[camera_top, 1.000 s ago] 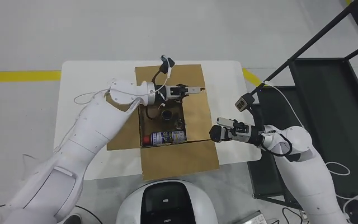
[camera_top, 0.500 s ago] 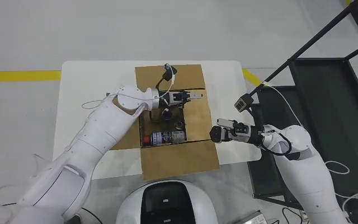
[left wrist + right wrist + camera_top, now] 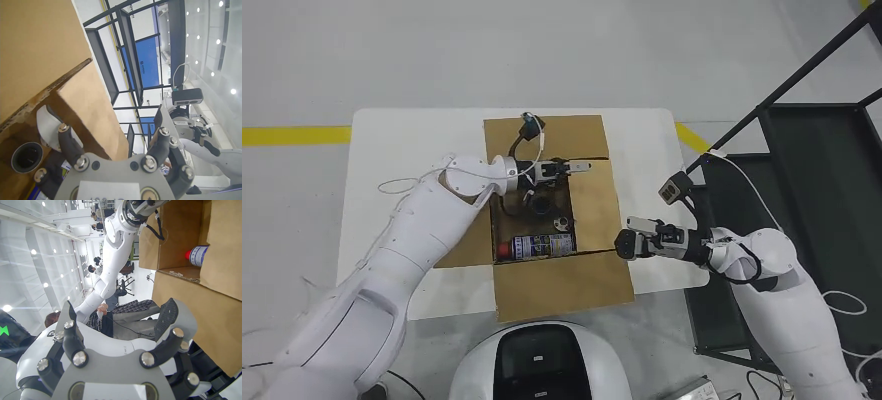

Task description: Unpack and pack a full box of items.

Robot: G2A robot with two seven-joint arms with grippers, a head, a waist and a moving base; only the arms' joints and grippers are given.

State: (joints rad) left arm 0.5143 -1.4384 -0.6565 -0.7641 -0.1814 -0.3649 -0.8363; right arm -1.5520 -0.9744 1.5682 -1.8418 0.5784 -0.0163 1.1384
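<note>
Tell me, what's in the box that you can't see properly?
- Top view: the left gripper and its arm cover part of the open box.
- Top view: the small dark things beside the spray can are too small to name.
- Right wrist view: a cardboard flap hides all but the can's capped end.
- Left wrist view: the black round opening is seen end-on, its body hidden.

Straddling a cardboard box point(image 3: 37, 37) panel with left tool point(image 3: 104, 117), spread wide: one finger point(image 3: 49, 121) inside, other outside. Inside, near the inner finger: dark open-mouthed cylinder point(image 3: 26, 160). Beyond the panel: right arm point(image 3: 189, 130), black rack point(image 3: 105, 62).
</note>
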